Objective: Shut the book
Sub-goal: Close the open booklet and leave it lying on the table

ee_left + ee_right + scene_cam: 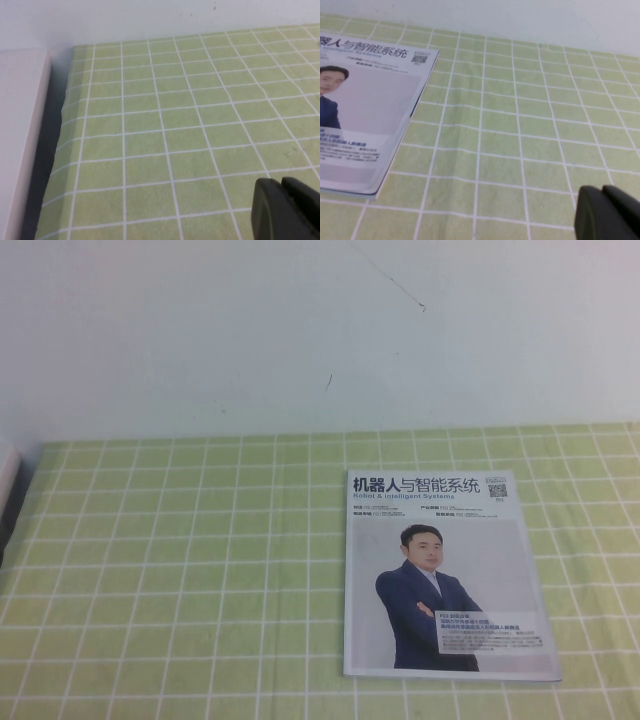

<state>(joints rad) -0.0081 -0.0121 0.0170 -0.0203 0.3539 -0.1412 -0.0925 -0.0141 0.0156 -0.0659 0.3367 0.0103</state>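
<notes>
When you looked, the book [447,575] lay closed at lower right, task seemingly done; left claw [286,210], pinched empty, hung over bare surface [165,125], right claw [607,212] likewise near the book.

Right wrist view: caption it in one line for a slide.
Closed magazine flat on green checked tablecloth, right gripper shut beside it; left gripper shut over cloth elsewhere.

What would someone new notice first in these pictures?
The magazine, closed, cover up with a suited man's portrait, lies flat on the green checked cloth, right of centre. The left gripper hangs shut over bare cloth near its left edge; the right gripper hangs shut right of the magazine.
</notes>
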